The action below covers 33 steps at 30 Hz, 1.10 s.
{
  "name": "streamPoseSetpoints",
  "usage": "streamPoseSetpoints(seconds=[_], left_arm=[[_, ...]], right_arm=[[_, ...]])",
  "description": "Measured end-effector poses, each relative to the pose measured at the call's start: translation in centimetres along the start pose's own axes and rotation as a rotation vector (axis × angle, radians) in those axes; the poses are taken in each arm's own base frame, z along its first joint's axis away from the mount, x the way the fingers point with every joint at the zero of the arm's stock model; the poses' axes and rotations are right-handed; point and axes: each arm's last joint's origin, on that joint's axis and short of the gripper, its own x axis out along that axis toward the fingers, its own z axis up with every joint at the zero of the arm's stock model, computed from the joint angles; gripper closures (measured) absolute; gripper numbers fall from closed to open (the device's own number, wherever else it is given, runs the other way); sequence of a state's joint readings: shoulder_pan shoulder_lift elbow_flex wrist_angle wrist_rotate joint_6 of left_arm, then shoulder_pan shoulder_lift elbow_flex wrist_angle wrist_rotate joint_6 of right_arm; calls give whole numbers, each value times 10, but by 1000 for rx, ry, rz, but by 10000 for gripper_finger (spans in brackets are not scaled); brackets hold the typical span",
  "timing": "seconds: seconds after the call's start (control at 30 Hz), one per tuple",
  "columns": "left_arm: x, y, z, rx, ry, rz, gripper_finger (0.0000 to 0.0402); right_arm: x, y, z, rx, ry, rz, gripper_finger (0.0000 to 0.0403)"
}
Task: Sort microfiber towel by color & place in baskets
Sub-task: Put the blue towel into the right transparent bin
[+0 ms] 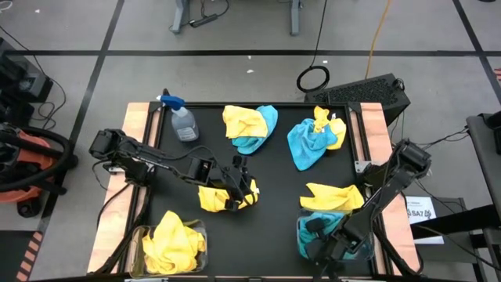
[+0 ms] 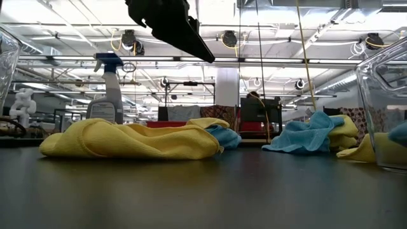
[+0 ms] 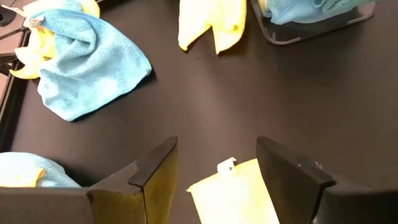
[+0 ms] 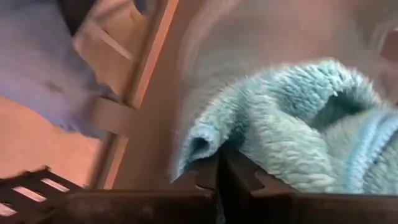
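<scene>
My left gripper (image 1: 237,182) (image 3: 217,168) is open and hovers well above a yellow microfiber towel (image 1: 221,197) (image 2: 127,140) lying mid-table; the towel's tagged corner (image 3: 231,190) shows between the fingers. My right gripper (image 1: 321,239) (image 4: 219,171) reaches into the right clear basket (image 1: 300,244) at the near edge and is shut on a turquoise towel (image 4: 280,124). The left basket (image 1: 200,232) holds yellow towels (image 1: 168,243). Another yellow towel (image 1: 333,196) lies beside the right basket. Two mixed yellow-and-turquoise heaps (image 1: 250,127) (image 1: 315,137) lie farther back. My right gripper pinches a bunched fold of the turquoise towel (image 4: 202,146) between its two shut fingers. It comes from above, slanting down into the right basket. The rest of the towel lies heaped in the basket beyond the fingers.
A clear spray bottle with a blue trigger (image 1: 182,121) (image 2: 108,89) stands at the far left of the black mat. Wooden rails (image 1: 137,125) (image 1: 372,129) border the mat left and right. Bare mat (image 1: 278,188) shows between the two arms.
</scene>
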<state>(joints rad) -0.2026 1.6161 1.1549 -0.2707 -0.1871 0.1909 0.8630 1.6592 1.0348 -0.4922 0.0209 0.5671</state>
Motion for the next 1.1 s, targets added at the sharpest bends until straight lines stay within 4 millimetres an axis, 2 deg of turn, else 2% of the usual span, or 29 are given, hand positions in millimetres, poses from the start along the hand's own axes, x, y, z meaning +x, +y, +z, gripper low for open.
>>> streamPoseSetpoints(seconds=[0.5,0.7,0.9,1.1], left_arm=[[0,0,0,0,3,0,179],[0,0,-1,1,8,-1,179],[0,0,-2,3,16,-3,179],[0,0,-2,4,24,-4,179]], right_arm=[[-88,-1,7,2,-303,73,401],[-115,-4,5,-27,-404,76,401],[-121,-6,2,-24,-402,78,401],[-99,-10,-5,11,-242,-6,401]])
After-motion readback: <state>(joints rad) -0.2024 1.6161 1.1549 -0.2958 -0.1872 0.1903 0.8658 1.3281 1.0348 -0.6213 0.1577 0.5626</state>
